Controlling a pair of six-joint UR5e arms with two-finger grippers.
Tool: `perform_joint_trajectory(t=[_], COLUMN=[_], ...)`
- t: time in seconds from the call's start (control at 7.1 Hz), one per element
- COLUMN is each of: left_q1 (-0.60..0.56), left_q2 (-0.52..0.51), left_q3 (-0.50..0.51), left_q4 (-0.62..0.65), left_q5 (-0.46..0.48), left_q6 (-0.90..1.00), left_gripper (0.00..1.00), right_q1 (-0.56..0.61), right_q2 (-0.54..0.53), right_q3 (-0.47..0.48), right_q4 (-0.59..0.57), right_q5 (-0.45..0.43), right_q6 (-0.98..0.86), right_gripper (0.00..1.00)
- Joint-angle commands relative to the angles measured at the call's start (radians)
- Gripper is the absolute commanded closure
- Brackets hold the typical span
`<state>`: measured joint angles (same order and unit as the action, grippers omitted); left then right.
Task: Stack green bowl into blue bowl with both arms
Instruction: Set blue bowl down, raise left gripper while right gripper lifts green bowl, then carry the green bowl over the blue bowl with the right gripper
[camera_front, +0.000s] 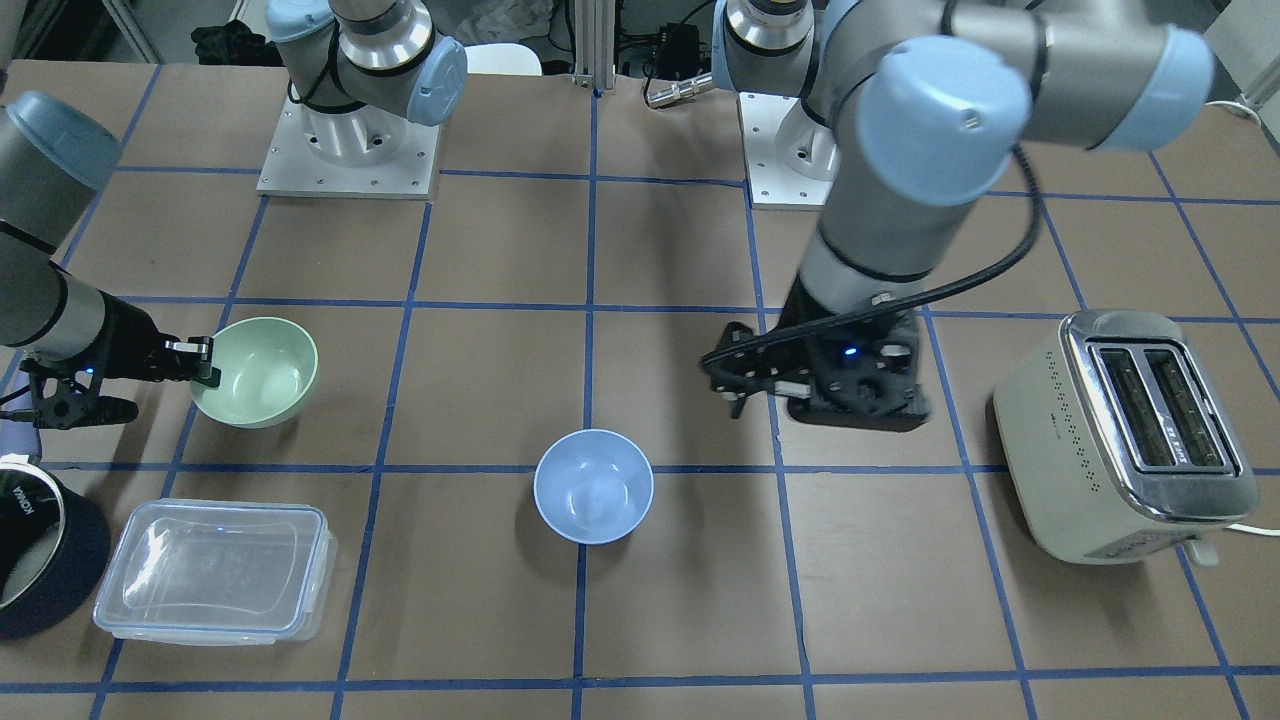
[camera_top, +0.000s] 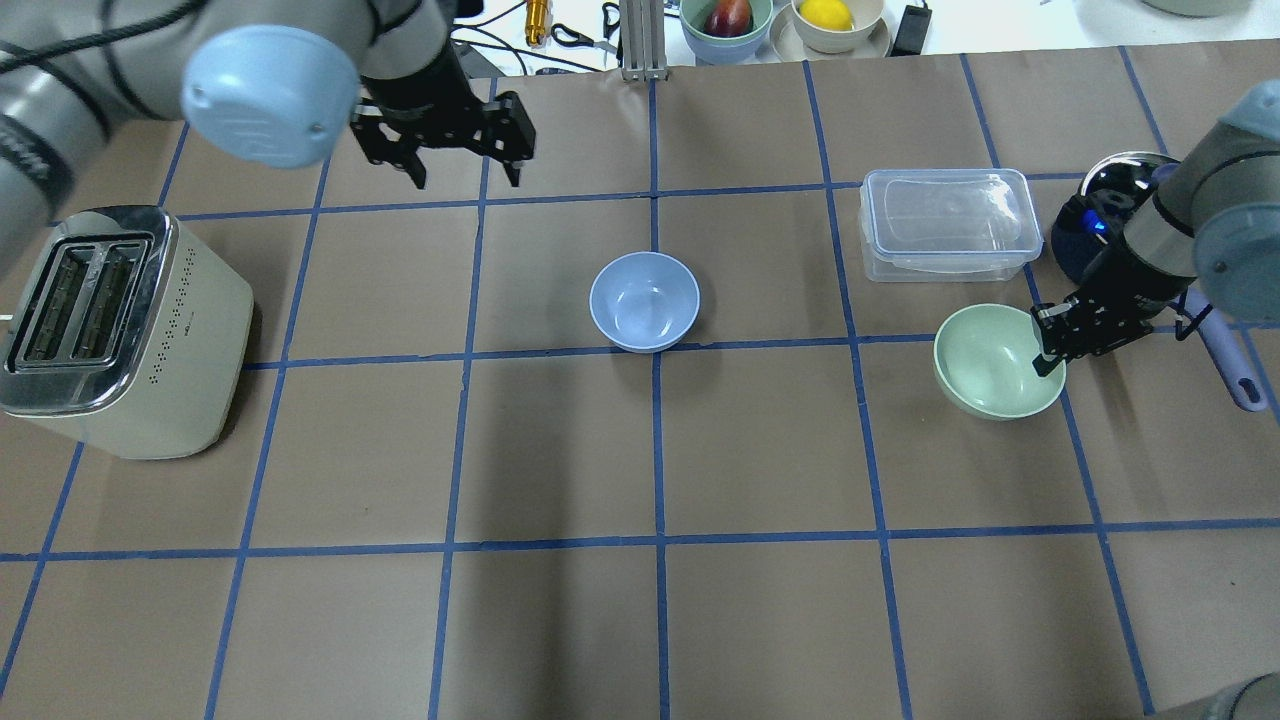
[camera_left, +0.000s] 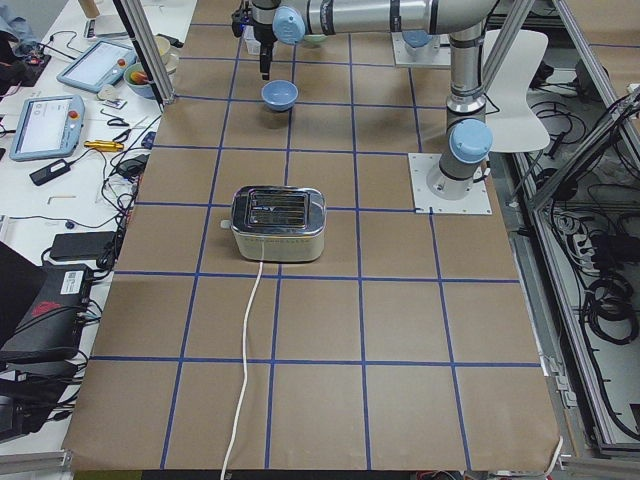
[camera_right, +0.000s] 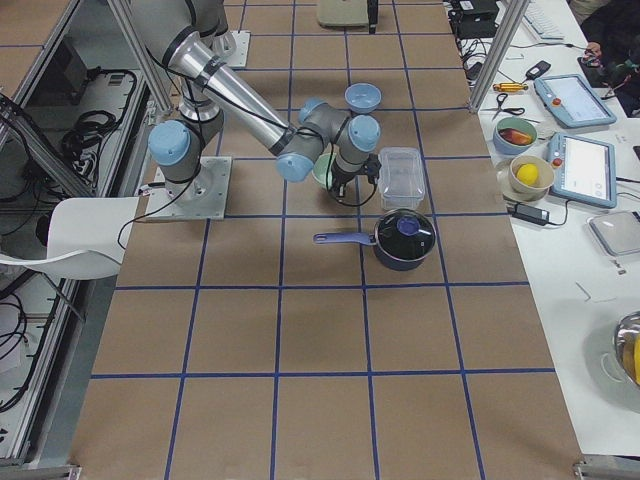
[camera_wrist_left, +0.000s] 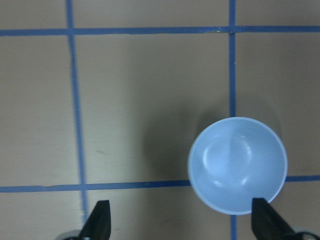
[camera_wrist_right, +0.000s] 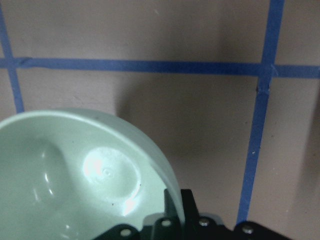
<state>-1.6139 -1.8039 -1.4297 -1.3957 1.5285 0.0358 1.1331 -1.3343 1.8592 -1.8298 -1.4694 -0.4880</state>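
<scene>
**Jaws: right pair pinched on the green rim, left pair wide and empty**

**State**
- Right gripper (camera_front: 205, 362): closed across the rim of the green bowl (camera_front: 258, 372), with one finger inside the wall and one outside.
- Left gripper (camera_top: 468, 180): spread wide, holding nothing, hovering beyond the blue bowl (camera_top: 644, 301) and apart from it.
- Green bowl: on the right arm's side of the table (camera_front: 500, 250), near a clear lidded container (camera_front: 215, 570).
- Blue bowl: upright near the table's middle, well apart from the green one.

**Procedure**
1. Raise the green bowl straight up before any sideways travel.
2. Expect tipping from a one-sided rim pinch, so carry slowly and level.
3. Route away from the container.
4. Keep the left gripper clear of the blue bowl.
5. Centre the green base over the blue opening, lower until seated, and only then release.

**View notes**
- Right wrist view: confirms the finger against the inner wall and shows a shadow beside the bowl. Lift-off from the table not confirmable.
- Overhead view: gives the spacing of both bowls and both grippers.
- Left wrist view: shows the blue bowl offset toward one fingertip, not between the two.
- Exterior right view: green bowl largely masked by the near arm.
</scene>
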Motion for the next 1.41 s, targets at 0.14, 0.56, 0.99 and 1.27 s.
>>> perform_joint_trajectory(t=[0.14, 0.56, 0.99, 1.27], left_q1=[0.137, 0.083, 0.095, 0.097], left_q2=[0.165, 0.181, 0.189, 0.155], left_q3=[-0.020, -0.062, -0.035, 0.037], left_q4=[-0.138, -0.059, -0.129, -0.199], left_q5=[-0.019, 0.022, 0.042, 0.042], left_q6=[0.205, 0.061, 0.052, 0.056], left_gripper=[0.00, 0.00, 0.00, 0.00], right_q1=[0.278, 0.547, 0.597, 0.606], right_q2=[0.024, 0.133, 0.187, 0.225], right_q3=[-0.239, -0.293, -0.285, -0.285], right_q4=[0.112, -0.044, -0.118, -0.156], right_q5=[0.080, 0.107, 0.190, 0.190], right_q6=[0.354, 0.715, 0.737, 0.743], right_gripper=[1.00, 1.00, 1.00, 1.00])
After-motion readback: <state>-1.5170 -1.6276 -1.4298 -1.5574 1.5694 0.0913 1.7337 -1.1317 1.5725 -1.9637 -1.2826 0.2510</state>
